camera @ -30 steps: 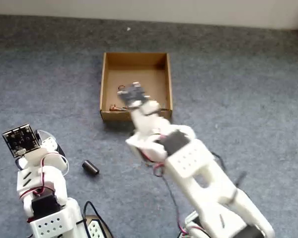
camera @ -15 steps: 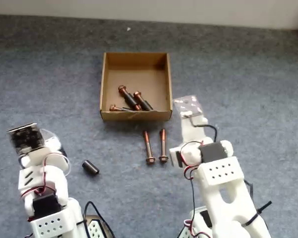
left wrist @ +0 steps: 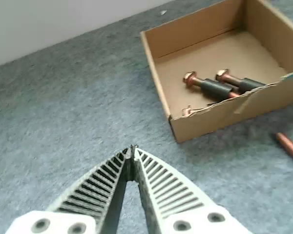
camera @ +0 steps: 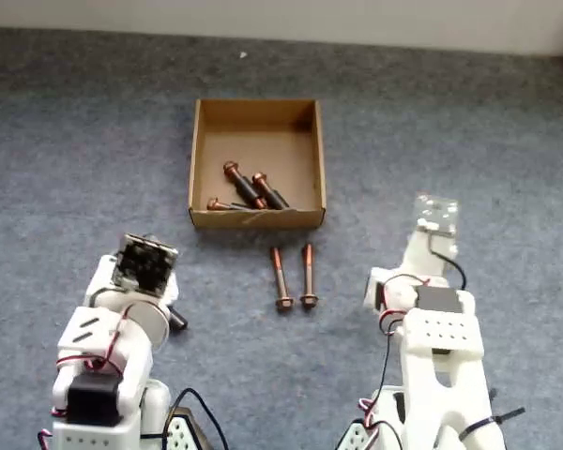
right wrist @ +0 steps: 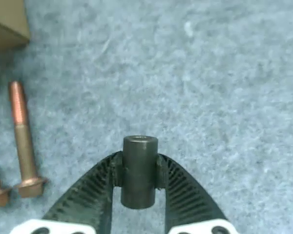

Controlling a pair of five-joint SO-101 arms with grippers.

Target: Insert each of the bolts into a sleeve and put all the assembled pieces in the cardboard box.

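1. The right gripper [right wrist: 139, 160] is clamping a dark sleeve [right wrist: 140, 180] above the carpet [right wrist: 224, 73].
2. The left gripper [left wrist: 132, 157] is hanging clenched on nothing.
3. Two bare bolts [camera: 279, 277] are lying just beside the cardboard box [camera: 256, 218], which is holding seemingly three sleeved bolts [camera: 246, 190].

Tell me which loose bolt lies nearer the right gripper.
The bolt on the pair's side facing the right gripper; the other bolt lies beyond it.

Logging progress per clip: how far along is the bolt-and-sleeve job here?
Done: at least two sleeved bolts lie in the cardboard box, with a third bolt head by its front wall. In hand: the right gripper holds a sleeve; the left gripper is shut and empty. Left: two bare bolts on the carpet to sleeve and box.
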